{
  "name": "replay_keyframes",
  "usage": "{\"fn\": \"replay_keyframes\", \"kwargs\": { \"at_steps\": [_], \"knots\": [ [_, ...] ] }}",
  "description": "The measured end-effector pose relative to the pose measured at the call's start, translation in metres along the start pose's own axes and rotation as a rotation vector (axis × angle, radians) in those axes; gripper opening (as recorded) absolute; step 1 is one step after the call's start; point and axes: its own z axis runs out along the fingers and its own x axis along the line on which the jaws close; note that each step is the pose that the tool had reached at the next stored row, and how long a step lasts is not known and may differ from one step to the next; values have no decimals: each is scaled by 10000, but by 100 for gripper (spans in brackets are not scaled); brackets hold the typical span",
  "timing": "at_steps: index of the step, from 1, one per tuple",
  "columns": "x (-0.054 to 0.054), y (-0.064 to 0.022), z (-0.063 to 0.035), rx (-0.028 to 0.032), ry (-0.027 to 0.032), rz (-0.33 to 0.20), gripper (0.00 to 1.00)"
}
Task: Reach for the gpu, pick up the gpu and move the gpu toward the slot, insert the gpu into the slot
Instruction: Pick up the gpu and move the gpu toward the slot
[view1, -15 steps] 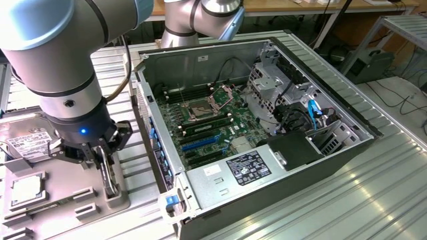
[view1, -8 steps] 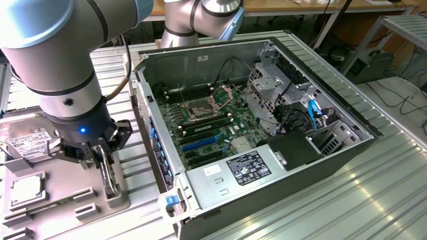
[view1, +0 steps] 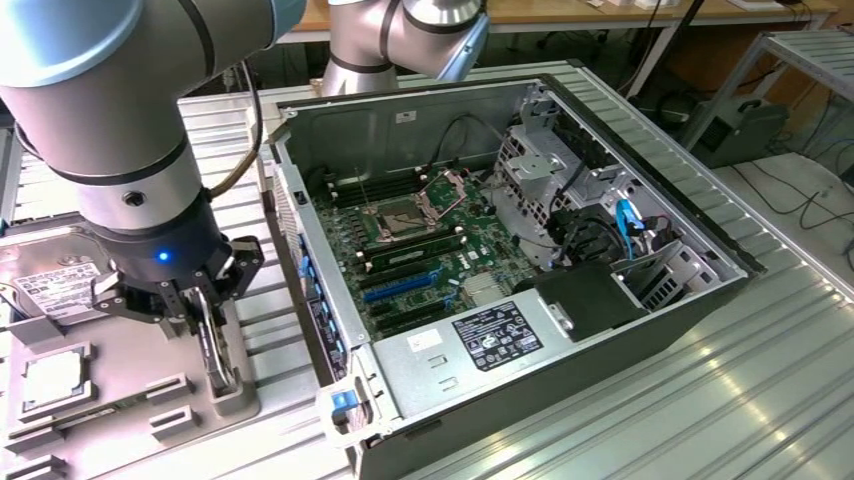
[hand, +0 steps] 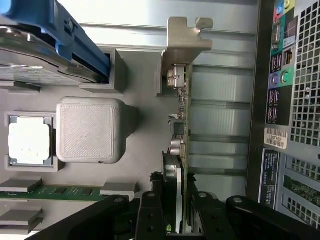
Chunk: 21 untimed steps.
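The gpu (hand: 176, 145) is seen edge-on, its fan cooler (hand: 169, 175) only a thin dark rim, its end nearest the gripper (hand: 176, 222) covered by the two black fingers (hand: 150, 217) clamped on it. Just beside the gripper, a hard drive (view1: 51, 285) is cut by the picture's edge and partly behind the arm (view1: 100, 130) (whose upper part also leaves the picture). Well apart from the gripper, inside the case (view1: 400, 120), the blue slot (view1: 400, 287) is too small for its groove to show, and a label (view1: 497, 337) nearby has unreadable print.
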Motion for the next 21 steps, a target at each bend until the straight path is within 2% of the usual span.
{"fn": "replay_keyframes", "kwargs": {
  "at_steps": [4, 13, 18, 20, 21],
  "knots": [
    [-1, 0, -89, -13, -1, 0, 27],
    [-5, 2, -379, -21, -2, 0, 27],
    [-8, 3, -574, -27, -2, 0, 27],
    [-10, 4, -732, -25, -1, 1, 27],
    [-11, 4, -779, -26, -2, 0, 27]
  ]
}}
